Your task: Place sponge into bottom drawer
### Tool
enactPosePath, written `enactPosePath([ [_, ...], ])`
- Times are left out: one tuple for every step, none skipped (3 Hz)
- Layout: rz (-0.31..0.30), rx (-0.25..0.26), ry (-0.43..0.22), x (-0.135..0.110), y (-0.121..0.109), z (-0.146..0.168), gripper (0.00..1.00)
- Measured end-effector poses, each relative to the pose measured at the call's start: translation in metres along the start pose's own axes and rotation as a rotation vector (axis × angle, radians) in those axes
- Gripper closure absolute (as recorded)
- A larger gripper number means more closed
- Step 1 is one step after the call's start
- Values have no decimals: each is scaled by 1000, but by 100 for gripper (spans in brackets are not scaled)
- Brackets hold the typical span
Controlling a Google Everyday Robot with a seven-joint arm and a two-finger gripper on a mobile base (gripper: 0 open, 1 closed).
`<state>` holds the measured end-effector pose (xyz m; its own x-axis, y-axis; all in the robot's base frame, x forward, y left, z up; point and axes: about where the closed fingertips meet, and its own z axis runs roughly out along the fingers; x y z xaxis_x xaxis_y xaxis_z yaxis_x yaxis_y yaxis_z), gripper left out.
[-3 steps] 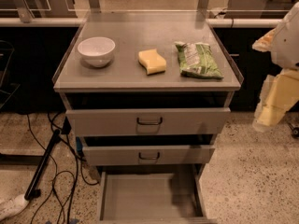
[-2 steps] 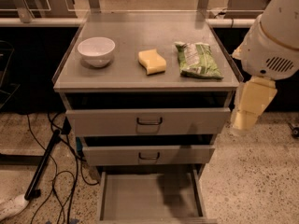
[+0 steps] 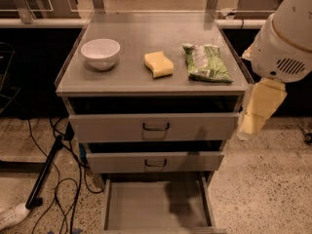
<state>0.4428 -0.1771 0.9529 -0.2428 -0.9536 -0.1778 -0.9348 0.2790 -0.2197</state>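
The gripper (image 3: 249,126) has swung in beside the cabinet's (image 3: 122,128) right edge; whether it is spread or pressed together cannot be told. The sponge (image 3: 159,64) stays up-left of it, and the open bottom drawer (image 3: 141,204) lies down-left.

White arm (image 3: 287,38) upper rt; gripper (image 3: 249,123) hangs, tilted down-left.

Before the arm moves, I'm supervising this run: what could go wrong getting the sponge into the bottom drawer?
The gripper hangs right of the cabinet, so reaching the sponge may nudge the green bag lying between them. The two upper drawers stand slightly open above the bottom drawer; the gripper might clip them going down.
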Motion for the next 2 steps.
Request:
enactPosePath([
  [78,1,-12,-11,-24,18,0],
  [182,-18,5,-20,-50,46,0],
])
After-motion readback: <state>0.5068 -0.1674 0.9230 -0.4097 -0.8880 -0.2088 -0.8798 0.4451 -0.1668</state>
